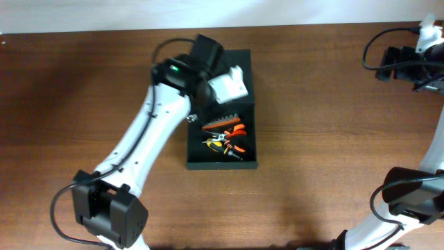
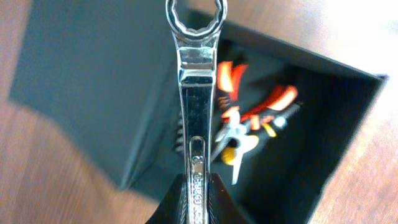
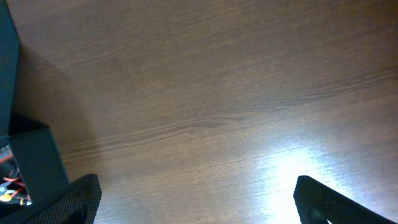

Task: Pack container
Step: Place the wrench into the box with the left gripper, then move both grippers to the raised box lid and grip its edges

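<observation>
The container (image 1: 250,111) is a dark open box in the middle of the table. Orange-handled pliers (image 1: 225,128) and other small hand tools lie inside it. My left gripper (image 2: 198,202) is shut on a silver wrench (image 2: 196,93), which it holds over the container. The wrench's ring end points away from the jaws. In the overhead view the left gripper (image 1: 220,89) hangs over the box's far half. My right gripper (image 3: 196,199) is open and empty above bare table, far right of the box (image 3: 34,155).
The pliers (image 2: 267,102) and a yellow-tipped tool (image 2: 239,149) fill the near half of the box. A dark flat flap (image 2: 81,68) lies on the box's far side. The right arm (image 1: 409,59) is at the far right corner.
</observation>
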You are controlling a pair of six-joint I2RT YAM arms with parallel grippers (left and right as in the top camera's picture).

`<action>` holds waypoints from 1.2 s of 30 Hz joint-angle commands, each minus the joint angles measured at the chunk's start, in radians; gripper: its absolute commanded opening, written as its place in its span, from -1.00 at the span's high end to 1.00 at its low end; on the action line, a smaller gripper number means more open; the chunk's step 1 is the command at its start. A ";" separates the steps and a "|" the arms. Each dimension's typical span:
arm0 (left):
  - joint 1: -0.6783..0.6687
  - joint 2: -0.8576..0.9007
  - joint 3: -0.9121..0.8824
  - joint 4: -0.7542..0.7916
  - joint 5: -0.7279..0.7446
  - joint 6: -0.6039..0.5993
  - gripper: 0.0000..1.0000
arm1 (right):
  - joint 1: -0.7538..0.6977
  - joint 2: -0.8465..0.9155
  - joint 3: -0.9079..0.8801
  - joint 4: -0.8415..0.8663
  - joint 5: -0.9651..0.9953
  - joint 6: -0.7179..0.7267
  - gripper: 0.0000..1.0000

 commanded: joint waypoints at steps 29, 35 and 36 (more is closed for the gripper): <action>0.430 0.156 0.309 -0.069 0.326 -0.382 0.75 | 0.135 0.124 -0.003 0.004 -0.419 -0.049 0.93; 0.510 0.391 0.309 -0.100 0.499 -0.441 0.96 | 0.287 0.375 -0.003 0.023 -0.519 -0.083 0.92; 0.507 0.429 0.309 -0.110 0.504 -0.451 0.96 | 0.306 0.420 -0.003 0.022 -0.524 -0.095 0.93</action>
